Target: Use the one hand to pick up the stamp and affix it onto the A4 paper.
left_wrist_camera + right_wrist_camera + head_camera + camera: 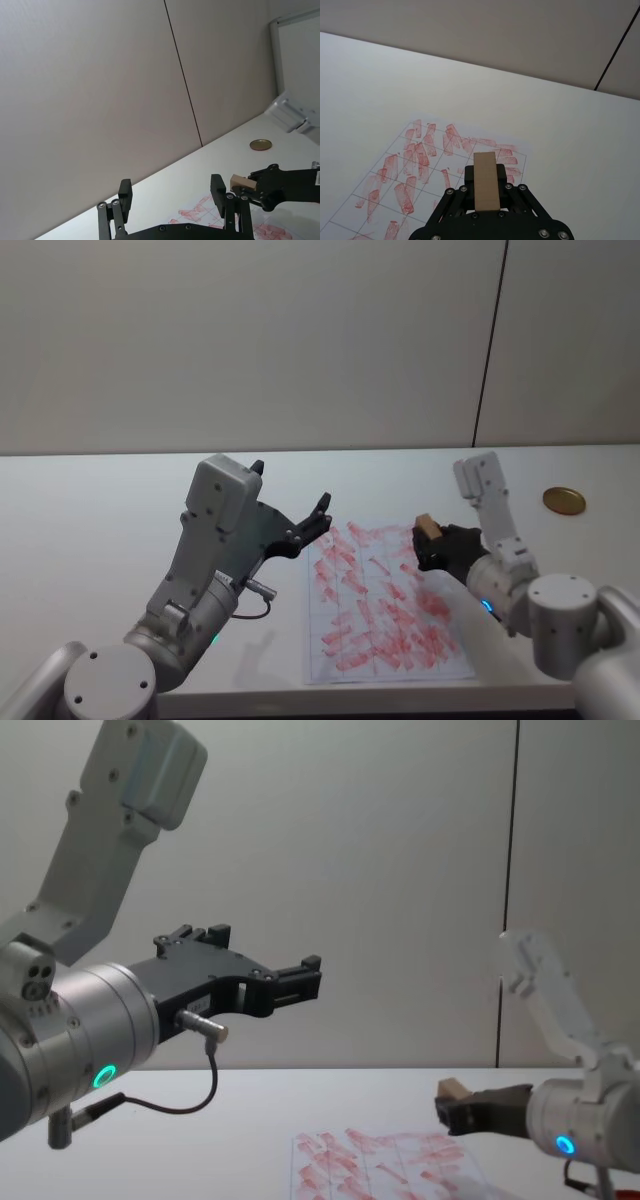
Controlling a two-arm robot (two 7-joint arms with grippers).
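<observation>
My right gripper (428, 538) is shut on the stamp (427, 525), a pale tan wooden block. It hovers over the right part of the A4 paper (380, 605), a white sheet covered with red-pink marks in a faint grid. In the right wrist view the stamp (486, 181) sits clamped between the black fingers above the paper (420, 165). The chest view shows the stamp (451, 1090) a little above the paper (380, 1168). My left gripper (315, 518) is held up left of the sheet, open and empty, also seen as the left gripper (172, 192).
A flat round brass-coloured disc (563, 501) lies on the white table (90, 510) at the far right, and the same disc (261, 145) shows in the left wrist view. A grey wall stands behind the table.
</observation>
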